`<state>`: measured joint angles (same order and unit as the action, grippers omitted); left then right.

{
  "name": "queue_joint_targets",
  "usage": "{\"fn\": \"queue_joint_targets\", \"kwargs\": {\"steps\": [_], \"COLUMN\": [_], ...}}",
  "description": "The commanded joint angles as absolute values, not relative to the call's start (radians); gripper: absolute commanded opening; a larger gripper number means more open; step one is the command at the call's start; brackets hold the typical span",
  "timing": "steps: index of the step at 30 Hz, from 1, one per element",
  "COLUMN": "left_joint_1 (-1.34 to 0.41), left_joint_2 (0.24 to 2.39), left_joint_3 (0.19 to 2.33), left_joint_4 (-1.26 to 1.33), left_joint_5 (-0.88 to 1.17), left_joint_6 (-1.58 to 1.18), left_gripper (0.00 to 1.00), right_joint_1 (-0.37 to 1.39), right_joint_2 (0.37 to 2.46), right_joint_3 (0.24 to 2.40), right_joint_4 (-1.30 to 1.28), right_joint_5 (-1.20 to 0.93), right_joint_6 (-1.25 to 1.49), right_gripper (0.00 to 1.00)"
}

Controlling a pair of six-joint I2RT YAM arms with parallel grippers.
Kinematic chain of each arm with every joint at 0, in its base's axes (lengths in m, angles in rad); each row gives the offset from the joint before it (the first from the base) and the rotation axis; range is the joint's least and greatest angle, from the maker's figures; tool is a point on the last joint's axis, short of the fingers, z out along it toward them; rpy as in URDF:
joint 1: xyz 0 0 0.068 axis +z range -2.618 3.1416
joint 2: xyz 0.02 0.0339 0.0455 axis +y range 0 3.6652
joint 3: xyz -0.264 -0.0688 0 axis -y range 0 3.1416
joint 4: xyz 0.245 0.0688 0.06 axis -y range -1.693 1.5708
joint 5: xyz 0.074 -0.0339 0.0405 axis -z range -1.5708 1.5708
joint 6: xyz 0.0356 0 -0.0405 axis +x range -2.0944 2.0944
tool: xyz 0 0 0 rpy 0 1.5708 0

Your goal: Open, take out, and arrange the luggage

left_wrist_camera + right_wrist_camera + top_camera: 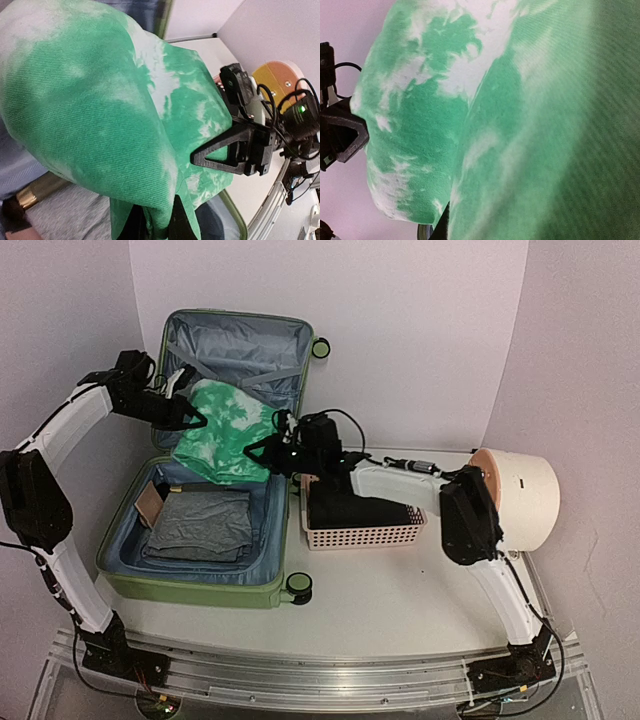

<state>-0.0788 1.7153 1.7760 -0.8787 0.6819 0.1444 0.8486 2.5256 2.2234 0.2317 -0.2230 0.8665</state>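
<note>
Luggage (190, 585) lies open on the table (400, 590); both the left gripper (192, 420) and right gripper (262, 450) pinch a green tie-dye garment (225, 440) above it. Pulling apart unevenly could slip a corner free.

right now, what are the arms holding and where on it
The green cloth, held by both: left gripper on its left edge, right gripper on its right edge, spread above the luggage.

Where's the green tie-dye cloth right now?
In the top view the green tie-dye cloth hangs between the left gripper and right gripper over the middle of the open luggage, left of the pink basket.
</note>
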Motion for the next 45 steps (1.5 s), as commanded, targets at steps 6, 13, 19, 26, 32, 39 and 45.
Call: {"fn": "queue_joint_targets", "kwargs": {"steps": [6, 13, 19, 26, 32, 39, 45], "left_joint_1": [-0.435, -0.607, -0.617, -0.617, -0.617, -0.618, -0.617], "left_joint_2": [1.893, 2.094, 2.183, 2.178, 2.194, 2.221, 2.194], "left_joint_3": [1.959, 2.056, 2.036, 1.858, 1.800, 1.808, 1.851], "left_joint_4": [-0.702, -0.602, -0.566, -0.557, -0.524, -0.536, -0.672], "left_joint_5": [0.756, 0.753, 0.744, 0.664, 0.648, 0.552, 0.550], "left_joint_6": [-0.005, -0.090, -0.202, -0.187, -0.164, -0.130, -0.014], "left_gripper": [0.00, 0.00, 0.00, 0.00, 0.00, 0.03, 0.44], "right_joint_1": [0.585, 0.376, 0.264, 0.224, 0.224, 0.225, 0.251], "right_joint_2": [1.959, 1.814, 1.820, 1.934, 1.995, 1.996, 1.931], "right_joint_3": [1.743, 1.501, 1.459, 1.481, 1.520, 1.544, 1.599], "right_joint_4": [0.125, -0.108, -0.216, -0.249, -0.248, -0.340, -0.498], "right_joint_5": [-0.371, -0.459, -0.506, -0.527, -0.499, -0.340, -0.147], "right_joint_6": [0.674, 0.529, 0.436, 0.392, 0.375, 0.338, 0.239], "right_gripper": [0.00, 0.00, 0.00, 0.00, 0.00, 0.20, 0.47]}}
